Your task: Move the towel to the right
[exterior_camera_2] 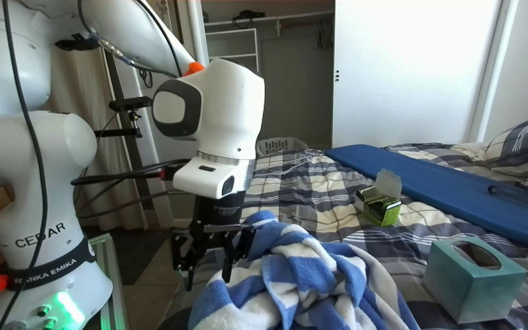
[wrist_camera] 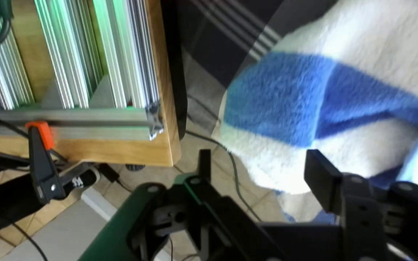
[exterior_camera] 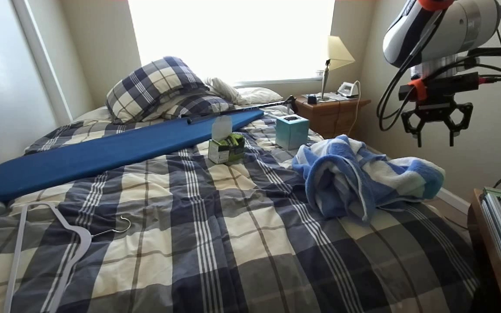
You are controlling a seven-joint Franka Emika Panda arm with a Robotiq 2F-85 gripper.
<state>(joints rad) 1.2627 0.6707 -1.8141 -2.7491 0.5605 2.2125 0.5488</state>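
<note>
Hand (exterior_camera: 435, 140) stands spread, with nothing between its jaws, and is clear of the towel (exterior_camera: 365, 178) in an exterior view. The towel lies bunched on the plaid bed (exterior_camera: 242, 243), toward the right of that view, close to the bed's edge and near the tissue box (exterior_camera: 292, 132). No grip is in force.

In an exterior view, the arm (exterior_camera_2: 234, 110) carries the hand where it partly crosses in front of the towel. The heap is loose and unfolded (its lower part runs out of frame).

Wrist view: jaws apart, the towel's end below them, apparently reaching past the bed over the floor (wrist_camera: 191, 157). Judged from the hand, opening clear of the towel, the move looks still to be done; what comes next may be going down to grip the towel. Reservation: no mark shows where "right" ends, so a move already made cannot be ruled out.
</note>
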